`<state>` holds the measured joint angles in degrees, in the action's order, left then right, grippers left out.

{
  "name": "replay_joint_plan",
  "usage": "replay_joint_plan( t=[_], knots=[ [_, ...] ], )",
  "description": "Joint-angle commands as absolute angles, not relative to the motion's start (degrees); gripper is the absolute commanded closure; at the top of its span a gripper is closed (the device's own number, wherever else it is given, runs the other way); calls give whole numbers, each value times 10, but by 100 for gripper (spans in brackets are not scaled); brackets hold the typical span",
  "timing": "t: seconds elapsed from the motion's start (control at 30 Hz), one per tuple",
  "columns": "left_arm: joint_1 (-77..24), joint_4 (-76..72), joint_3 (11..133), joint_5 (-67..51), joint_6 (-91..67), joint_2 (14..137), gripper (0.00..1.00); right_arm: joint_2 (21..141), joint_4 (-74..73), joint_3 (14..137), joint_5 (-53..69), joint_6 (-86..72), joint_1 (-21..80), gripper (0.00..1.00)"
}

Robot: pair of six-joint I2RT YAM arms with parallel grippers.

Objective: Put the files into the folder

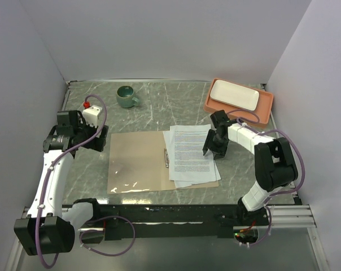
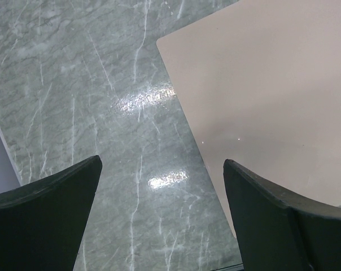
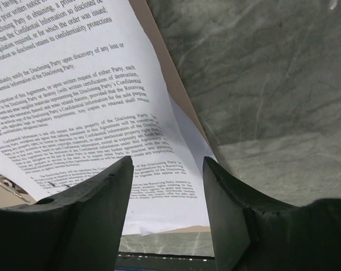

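Observation:
The tan folder (image 1: 135,162) lies open and flat in the middle of the table, its metal clip (image 1: 166,157) at the centre fold. The files (image 1: 188,153), white printed sheets, lie fanned on its right half. My right gripper (image 1: 211,151) hovers open over the sheets' right edge; in the right wrist view the printed files (image 3: 86,107) pass under the open fingers (image 3: 97,209). My left gripper (image 1: 101,139) is open and empty beside the folder's far left corner; the left wrist view shows that folder corner (image 2: 261,96) by the right finger (image 2: 278,220).
A green mug (image 1: 126,96) stands at the back centre. An orange tray (image 1: 266,110) with a white rectangular plate (image 1: 234,95) sits at the back right. A small white piece with a red knob (image 1: 91,113) is part of the left arm. Grey walls enclose the table.

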<state>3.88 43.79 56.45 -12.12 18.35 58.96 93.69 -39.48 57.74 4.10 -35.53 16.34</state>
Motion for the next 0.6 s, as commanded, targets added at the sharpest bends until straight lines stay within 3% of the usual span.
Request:
replay_joint_plan(
  t=[0.0,0.43,0.57],
  knots=[
    [37,435,583,-119,188,576,4,943,-370,569,58,-356,161,41],
    [37,448,604,-113,190,572,4,935,-357,545,65,-358,171,58],
    [37,453,610,-119,190,572,4,936,-358,540,58,-358,185,59]
  ],
)
